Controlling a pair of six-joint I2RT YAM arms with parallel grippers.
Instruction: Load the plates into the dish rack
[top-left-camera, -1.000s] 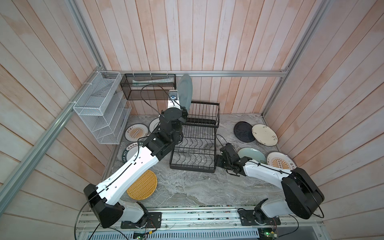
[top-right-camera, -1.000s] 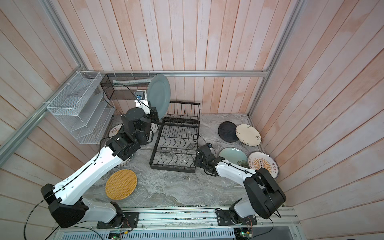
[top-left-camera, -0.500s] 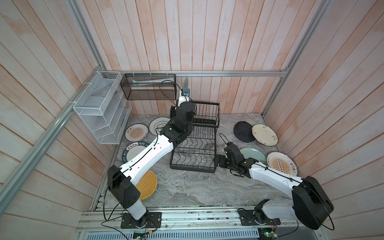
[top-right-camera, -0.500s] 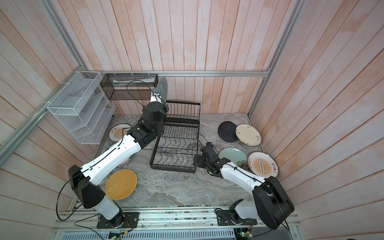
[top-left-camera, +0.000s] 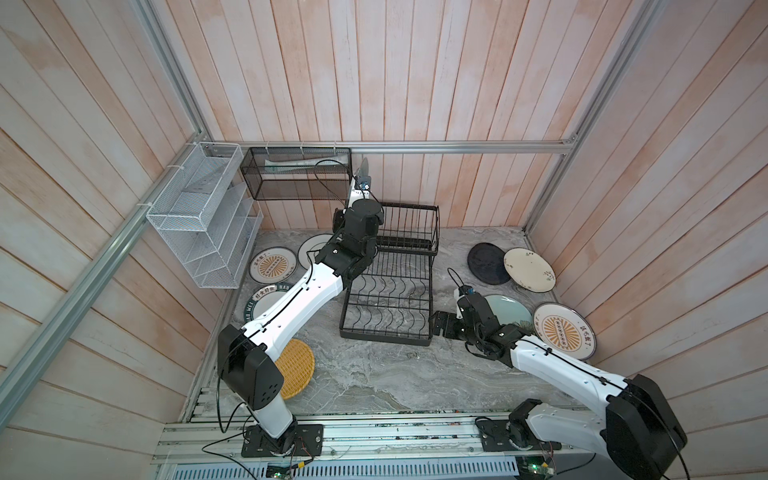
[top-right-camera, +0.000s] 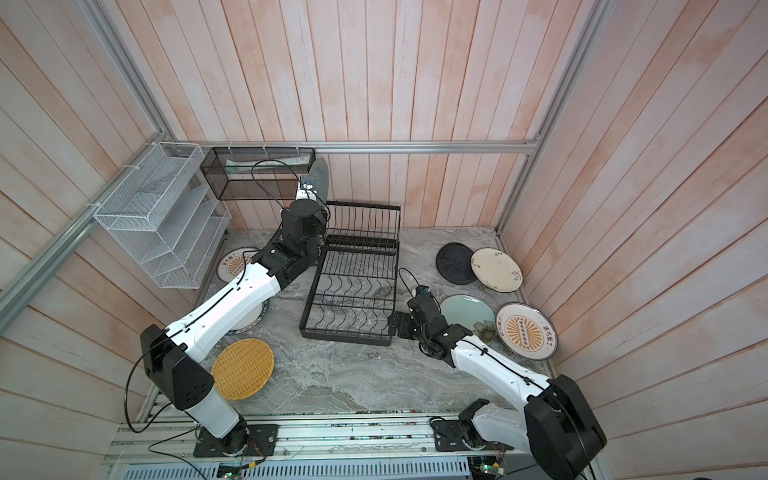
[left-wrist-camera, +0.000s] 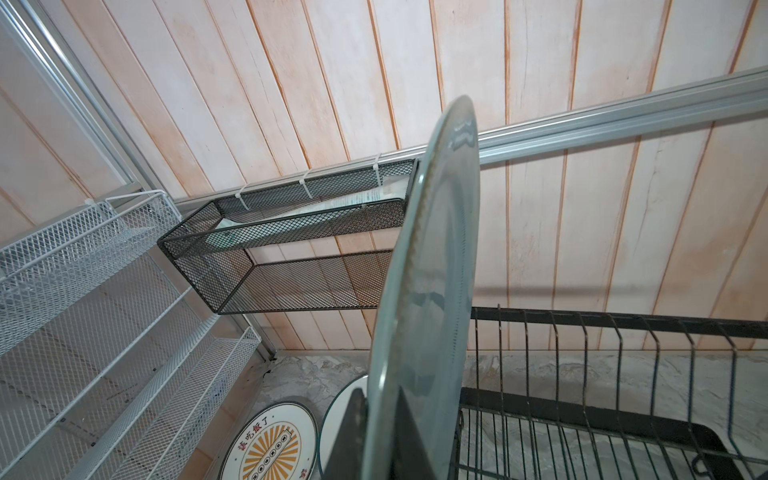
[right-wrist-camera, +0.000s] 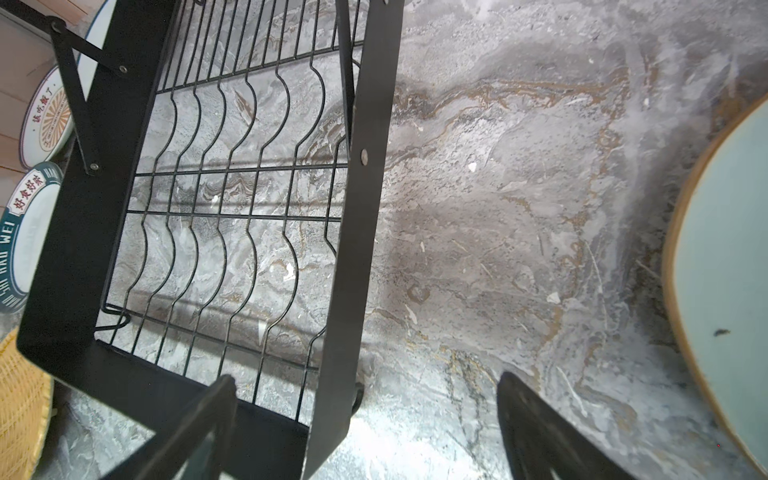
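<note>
At the far left corner of the dish rack (top-left-camera: 384, 334), the left tool (left-wrist-camera: 380, 428) is pressed together on the lower rim of a teal plate (left-wrist-camera: 428, 270). The plate stands on edge, upright, just beside the left end of the rack's raised upper tier and higher than its rail (no part of it appears to sit in a slot yet).

At the rack's near right corner, the right tool (right-wrist-camera: 365, 378) is spread wide, one finger on each side of the right side rail, gripping nothing. Contact with the rail cannot be confirmed.

Status, judged from these views:
- Loaded: none. Both tiers show bare wire.
- In transit: the teal plate.
- Left of the rack, flat on the table (top-left-camera: 374, 374): sunburst plate (top-left-camera: 272, 266), white plate (top-left-camera: 313, 249), lettered plate (top-left-camera: 266, 297), yellow ribbed plate (top-left-camera: 293, 368).
- Right of the rack, flat on the table: pale green plate (top-left-camera: 509, 309), second sunburst plate (top-left-camera: 563, 330), black plate (top-left-camera: 486, 264), cream plate (top-left-camera: 530, 269) overlapping the black one.

The task is at its start: the first placement is pending and eight plates remain.
</note>
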